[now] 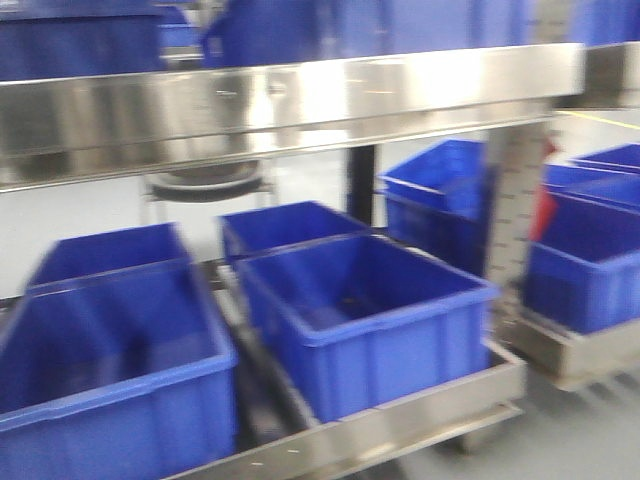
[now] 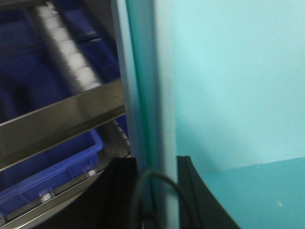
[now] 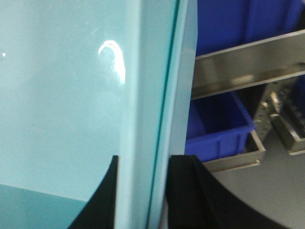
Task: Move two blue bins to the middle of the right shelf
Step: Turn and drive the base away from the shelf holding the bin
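Closest of all is the pale blue bin (image 2: 228,86). It fills much of both wrist views, and only a flat wall and the rim of it show. The left hand (image 2: 152,164) is clamped on the rim, with one black finger (image 2: 112,200) on each side of it. The right hand (image 3: 147,160) grips the rim the same way, its black fingers (image 3: 193,191) pressed on both faces. A thin green line runs down the rim, and I cannot tell if this is one bin or two stacked together.

The pale blue bin is held up near the steel shelf (image 1: 280,100), which shows behind it. Dark blue bins (image 1: 365,320) sit on the lower level. The front view is blurry and shows no hands. A black wire (image 2: 143,191) loops by the left hand. A red thing (image 1: 543,205) by the post is too blurry to name.
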`<state>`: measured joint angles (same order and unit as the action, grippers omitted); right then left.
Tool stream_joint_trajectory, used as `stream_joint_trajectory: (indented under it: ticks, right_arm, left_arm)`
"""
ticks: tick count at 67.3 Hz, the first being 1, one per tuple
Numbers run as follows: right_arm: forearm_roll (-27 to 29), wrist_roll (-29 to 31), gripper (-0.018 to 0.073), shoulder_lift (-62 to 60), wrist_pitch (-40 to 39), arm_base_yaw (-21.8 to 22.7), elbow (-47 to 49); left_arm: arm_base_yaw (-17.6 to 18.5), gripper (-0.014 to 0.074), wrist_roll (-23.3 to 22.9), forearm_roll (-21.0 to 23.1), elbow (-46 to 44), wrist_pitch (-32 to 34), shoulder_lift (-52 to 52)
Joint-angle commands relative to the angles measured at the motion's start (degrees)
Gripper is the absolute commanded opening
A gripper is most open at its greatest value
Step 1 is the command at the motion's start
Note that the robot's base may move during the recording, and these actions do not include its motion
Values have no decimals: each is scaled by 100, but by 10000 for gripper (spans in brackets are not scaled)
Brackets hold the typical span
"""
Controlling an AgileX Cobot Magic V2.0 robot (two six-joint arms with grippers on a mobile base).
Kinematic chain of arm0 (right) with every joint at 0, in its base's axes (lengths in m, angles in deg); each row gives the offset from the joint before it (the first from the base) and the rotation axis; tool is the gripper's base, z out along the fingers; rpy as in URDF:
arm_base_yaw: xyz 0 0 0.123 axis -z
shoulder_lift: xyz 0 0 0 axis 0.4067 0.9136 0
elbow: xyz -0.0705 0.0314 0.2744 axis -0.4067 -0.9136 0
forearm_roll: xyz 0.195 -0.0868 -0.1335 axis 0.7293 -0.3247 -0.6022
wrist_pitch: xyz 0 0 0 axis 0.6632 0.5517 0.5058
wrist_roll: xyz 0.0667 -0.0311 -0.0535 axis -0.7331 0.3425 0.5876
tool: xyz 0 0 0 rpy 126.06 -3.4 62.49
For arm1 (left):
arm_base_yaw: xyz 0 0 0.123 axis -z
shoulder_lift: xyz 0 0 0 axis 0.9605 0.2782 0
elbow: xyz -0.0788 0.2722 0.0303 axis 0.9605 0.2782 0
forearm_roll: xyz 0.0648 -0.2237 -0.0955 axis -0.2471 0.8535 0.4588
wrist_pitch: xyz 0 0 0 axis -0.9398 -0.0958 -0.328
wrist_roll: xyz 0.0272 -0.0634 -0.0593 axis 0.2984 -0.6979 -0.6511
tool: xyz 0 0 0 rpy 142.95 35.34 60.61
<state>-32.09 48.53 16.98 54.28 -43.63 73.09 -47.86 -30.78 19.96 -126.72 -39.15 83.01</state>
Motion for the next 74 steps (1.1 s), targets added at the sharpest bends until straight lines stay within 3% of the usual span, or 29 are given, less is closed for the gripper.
stream_joint_trajectory:
  ticks: [1,74]
  right_arm:
    - [76,-1,-154,-138,-589,21,126]
    - [76,-1,-154,-138,-589,21,126]
  left_arm:
    - [-6,-111,81,-10,-65,377,-96]
    - [-6,-111,81,-21,-65,377,-98]
